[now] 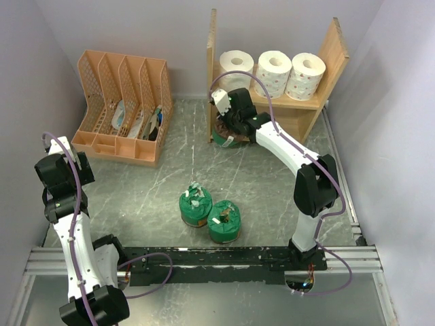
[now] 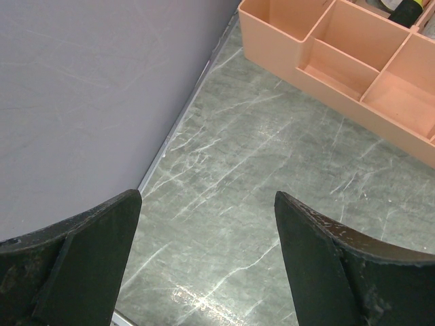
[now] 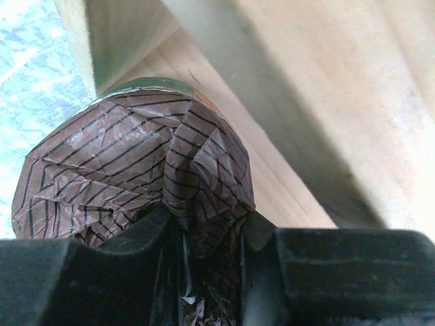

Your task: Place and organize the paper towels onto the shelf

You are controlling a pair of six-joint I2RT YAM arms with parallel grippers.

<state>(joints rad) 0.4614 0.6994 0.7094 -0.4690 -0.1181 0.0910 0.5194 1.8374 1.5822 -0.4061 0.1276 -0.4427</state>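
Three white rolls (image 1: 275, 72) stand in a row on the upper board of the wooden shelf (image 1: 336, 47). Two green-wrapped rolls (image 1: 209, 214) stand side by side on the table in front of the arms. My right gripper (image 1: 228, 132) is at the shelf's lower left opening, shut on the gathered brown striped end of the third green roll (image 3: 136, 170), which sits beside the shelf's side panel (image 3: 95, 34). My left gripper (image 2: 207, 258) is open and empty over bare table near the left wall.
An orange slotted file organizer (image 1: 122, 105) holding a few items stands at the back left; its front trays show in the left wrist view (image 2: 340, 54). Walls close in on the left, back and right. A black rail (image 1: 224, 261) runs along the near edge.
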